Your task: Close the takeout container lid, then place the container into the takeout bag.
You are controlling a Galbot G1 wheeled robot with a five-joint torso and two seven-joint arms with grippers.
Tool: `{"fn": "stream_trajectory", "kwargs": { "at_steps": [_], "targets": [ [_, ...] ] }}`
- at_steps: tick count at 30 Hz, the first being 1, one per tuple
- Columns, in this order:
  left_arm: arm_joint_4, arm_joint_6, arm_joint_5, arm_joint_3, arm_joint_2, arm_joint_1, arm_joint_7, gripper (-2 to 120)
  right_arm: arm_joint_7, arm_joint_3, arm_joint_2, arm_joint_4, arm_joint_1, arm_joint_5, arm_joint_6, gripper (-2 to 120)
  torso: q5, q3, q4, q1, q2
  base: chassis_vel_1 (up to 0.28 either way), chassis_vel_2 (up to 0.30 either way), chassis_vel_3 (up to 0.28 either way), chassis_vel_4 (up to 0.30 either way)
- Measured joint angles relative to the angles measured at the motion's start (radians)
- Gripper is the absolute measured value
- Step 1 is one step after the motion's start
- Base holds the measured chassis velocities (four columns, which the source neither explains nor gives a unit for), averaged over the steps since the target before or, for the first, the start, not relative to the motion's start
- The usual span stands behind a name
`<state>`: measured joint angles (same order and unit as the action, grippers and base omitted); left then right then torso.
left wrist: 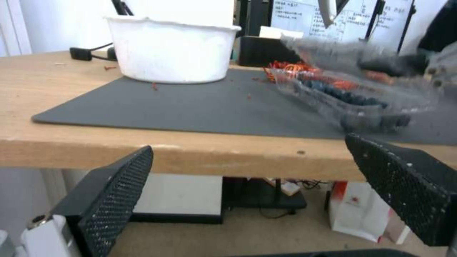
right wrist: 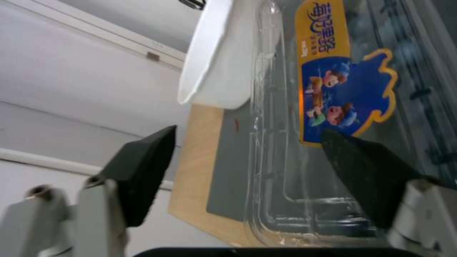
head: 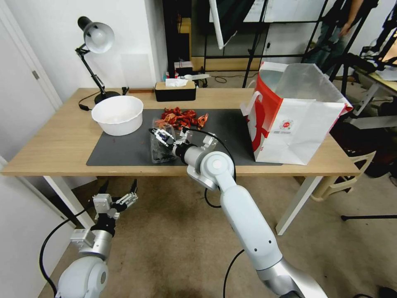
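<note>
The right pincer (head: pixel 162 136) is over the dark mat (head: pixel 124 151) near the desk's (head: pixel 53 145) front edge, fingers spread, at the container (head: pixel 160 149). In the right wrist view one finger (right wrist: pixel 142 171) lies outside the clear lid (right wrist: pixel 305 117) and the other finger (right wrist: pixel 366 175) is in front of its plastic, just below the blue and yellow sticker (right wrist: pixel 342 96); whether either pad touches the plastic cannot be told. The left wrist view shows the lid (left wrist: pixel 342 53) raised at a slant above the berry half (left wrist: pixel 352 103), blurred, so the box is not shut.

The container sits on the mat between the white bowl (head: pixel 118 114) and the bag (head: pixel 297 120), well apart from the bag. Red scraps (head: pixel 182 118) lie just behind it, partly hidden by the plastic. The bag stands upright at the mat's right end, mouth open.

The left pincer (head: pixel 120 194) hangs below the desk edge on the robot's left, fingers spread and holding nothing.
</note>
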<state>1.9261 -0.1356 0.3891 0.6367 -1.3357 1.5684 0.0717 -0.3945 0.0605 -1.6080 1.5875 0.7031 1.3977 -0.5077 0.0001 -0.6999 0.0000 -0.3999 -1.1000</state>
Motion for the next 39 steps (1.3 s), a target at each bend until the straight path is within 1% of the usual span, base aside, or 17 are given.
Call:
{"fn": "stream_trajectory", "kwargs": {
  "at_steps": [2, 3, 5, 7, 9, 10, 11, 12, 13, 14, 17, 18, 20, 22, 23, 29, 39],
  "targets": [
    [0.011, 0.016, 0.021, -0.01, 0.007, -0.013, -0.008, 100, -0.035, 0.001, 0.0, -0.002, -0.003, 0.006, -0.029, 64, -0.0001, 0.0, -0.0001, 0.0, 0.0, 0.0, 0.0, 0.0, 0.0],
    [0.011, 0.016, 0.021, -0.01, 0.007, -0.013, -0.008, 100, -0.035, 0.001, 0.0, -0.002, -0.003, 0.006, -0.029, 64, -0.0001, 0.0, -0.0001, 0.0, 0.0, 0.0, 0.0, 0.0, 0.0],
    [0.03, 0.046, 0.083, -0.013, 0.022, -0.034, -0.021, 100, -0.069, 0.0, 0.0, -0.006, -0.007, 0.006, -0.051, 53, -0.0001, 0.0, -0.0001, 0.0, 0.0, 0.0, 0.0, 0.0, 0.0],
    [0.038, 0.059, 0.108, -0.013, 0.027, -0.04, -0.026, 100, -0.075, 0.001, 0.0, -0.007, -0.008, 0.006, -0.057, 50, -0.0001, 0.0, 0.0, 0.0, 0.0, 0.0, 0.0, 0.0, 0.0],
    [0.072, 0.128, 0.235, -0.004, 0.051, -0.069, -0.051, 100, -0.089, 0.003, 0.0, -0.009, -0.011, 0.005, -0.067, 40, -0.0001, 0.0, 0.0, 0.0, 0.0, 0.0, 0.0, 0.0, 0.0],
    [0.072, 0.128, 0.235, -0.004, 0.051, -0.069, -0.051, 100, -0.089, 0.003, 0.0, -0.009, -0.011, 0.005, -0.067, 40, -0.0001, 0.0, 0.0, 0.0, 0.0, 0.0, 0.0, 0.0, 0.0],
    [0.084, 0.159, 0.291, 0.006, 0.06, -0.085, -0.06, 100, -0.094, 0.003, 0.0, -0.009, -0.011, 0.004, -0.071, 33, -0.0002, 0.0, 0.0, 0.0, 0.0, 0.0, 0.0, 0.0, 0.0],
    [0.091, 0.178, 0.323, 0.014, 0.065, -0.094, -0.064, 100, -0.098, 0.003, 0.0, -0.009, -0.011, 0.003, -0.073, 32, -0.0002, 0.0, 0.0, 0.0, 0.0, 0.0, 0.0, 0.0, 0.0],
    [0.113, 0.264, 0.461, 0.05, 0.083, -0.129, -0.086, 100, -0.106, 0.003, 0.0, -0.009, -0.011, -0.004, -0.08, 23, -0.0001, 0.0, 0.0, 0.0, 0.0, 0.0, 0.0, 0.0, 0.0],
    [0.113, 0.264, 0.461, 0.05, 0.083, -0.129, -0.086, 100, -0.106, 0.003, 0.0, -0.009, -0.011, -0.004, -0.08, 23, -0.0001, 0.0, 0.0, 0.0, 0.0, 0.0, 0.0, 0.0, 0.0],
    [0.123, 0.36, 0.656, 0.085, 0.109, -0.175, -0.11, 100, -0.116, 0.001, 0.0, -0.008, -0.008, -0.015, -0.089, 10, -0.0002, 0.0, 0.0001, 0.0, 0.0, 0.0, 0.0, 0.0, 0.0],
    [0.123, 0.36, 0.656, 0.085, 0.109, -0.175, -0.11, 100, -0.116, 0.001, 0.0, -0.008, -0.008, -0.015, -0.089, 10, -0.0002, 0.0, 0.0001, 0.0, 0.0, 0.0, 0.0, 0.0, 0.0],
    [0.117, 0.405, 0.797, 0.094, 0.128, -0.208, -0.122, 100, -0.121, -0.001, 0.0, -0.007, -0.006, -0.021, -0.094, 1, -0.0001, 0.0, -0.0001, 0.0, 0.0, 0.0, 0.0, 0.0, 0.0],
    [0.101, 0.443, 0.922, 0.092, 0.144, -0.243, -0.135, 100, -0.125, -0.002, 0.0, -0.005, -0.005, -0.027, -0.099, 0, -0.0001, 0.0, 0.0, 0.0, 0.0, 0.0, 0.0, 0.0, 0.0],
    [0.101, 0.443, 0.922, 0.092, 0.144, -0.243, -0.135, 100, -0.125, -0.002, 0.0, -0.005, -0.005, -0.027, -0.099, 0, -0.0001, 0.0, 0.0, 0.0, 0.0, 0.0, 0.0, 0.0, 0.0],
    [0.065, 0.514, 1.089, 0.045, 0.169, -0.337, -0.167, 100, -0.151, -0.003, 0.0, -0.002, -0.006, -0.029, -0.114, 0, -0.0002, 0.0, 0.0, 0.0, 0.0, 0.0, 0.0, 0.0, 0.0],
    [-0.037, 0.571, 1.187, -0.015, 0.212, -0.484, -0.19, 100, -0.172, -0.003, 0.0, 0.005, -0.004, -0.036, -0.127, 0, -0.0001, 0.0, -0.0001, 0.0, 0.0, 0.0, 0.0, 0.0, 0.0]
  ]
}}
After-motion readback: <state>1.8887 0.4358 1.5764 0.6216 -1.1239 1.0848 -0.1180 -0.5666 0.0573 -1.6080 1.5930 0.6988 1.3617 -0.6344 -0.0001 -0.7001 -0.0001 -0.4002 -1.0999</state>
